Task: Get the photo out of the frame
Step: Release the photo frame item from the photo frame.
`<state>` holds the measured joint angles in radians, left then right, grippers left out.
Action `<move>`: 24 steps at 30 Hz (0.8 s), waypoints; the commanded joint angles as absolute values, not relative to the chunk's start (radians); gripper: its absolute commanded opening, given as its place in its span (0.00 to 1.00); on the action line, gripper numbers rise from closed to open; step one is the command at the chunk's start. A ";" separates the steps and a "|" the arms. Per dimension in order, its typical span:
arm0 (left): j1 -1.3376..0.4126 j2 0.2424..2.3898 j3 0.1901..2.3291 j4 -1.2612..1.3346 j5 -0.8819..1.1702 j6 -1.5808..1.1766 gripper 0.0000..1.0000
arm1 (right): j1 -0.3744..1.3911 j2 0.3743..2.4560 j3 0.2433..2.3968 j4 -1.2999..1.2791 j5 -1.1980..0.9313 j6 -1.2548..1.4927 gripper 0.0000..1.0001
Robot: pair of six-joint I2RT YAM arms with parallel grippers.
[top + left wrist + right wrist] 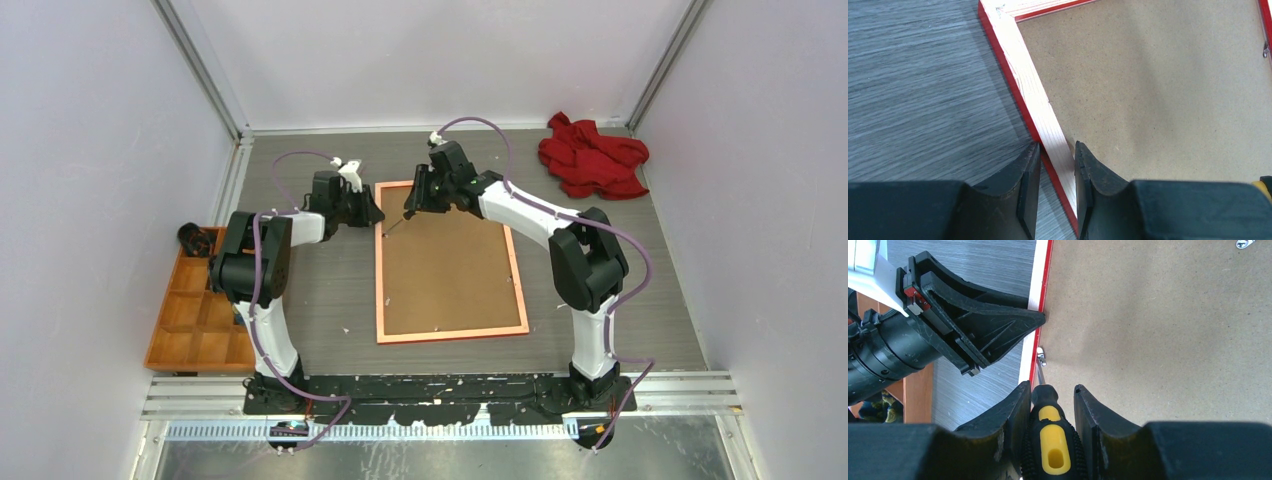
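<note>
Back-up on table (330, 300): frame (452, 335), backing board (450, 270) in place, photo hidden under it. At frame's left rail, left gripper (1057, 147) clenched on the rail near far corner; right gripper (1050, 387) grasping screwdriver (1050, 440), tip at clip (1042, 356) on inner edge. Risk: tip skids off the small clip and gouges backing board, or prying levers frame out of the left pinch.

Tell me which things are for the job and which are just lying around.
For the job: frame, backing board, screwdriver in right gripper, left gripper on the rim, metal tab.
Just lying about: red cloth, wooden tray, dark thing in it.
</note>
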<state>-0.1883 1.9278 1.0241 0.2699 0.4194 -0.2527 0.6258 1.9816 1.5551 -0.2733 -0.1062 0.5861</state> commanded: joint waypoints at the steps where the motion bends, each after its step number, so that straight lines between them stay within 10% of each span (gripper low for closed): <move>1: -0.199 1.896 1.001 0.257 0.459 -0.207 0.19 | 0.621 2.007 1.586 -0.308 -0.062 0.588 0.01; 24: -0.198 1.894 0.999 0.261 0.458 -0.207 0.19 | 0.583 1.947 1.578 -0.318 -0.013 0.578 0.01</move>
<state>-0.1883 1.9274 1.0222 0.2729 0.4194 -0.2527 0.5999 1.9873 1.5620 -0.2779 -0.0963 0.6109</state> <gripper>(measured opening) 0.284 0.395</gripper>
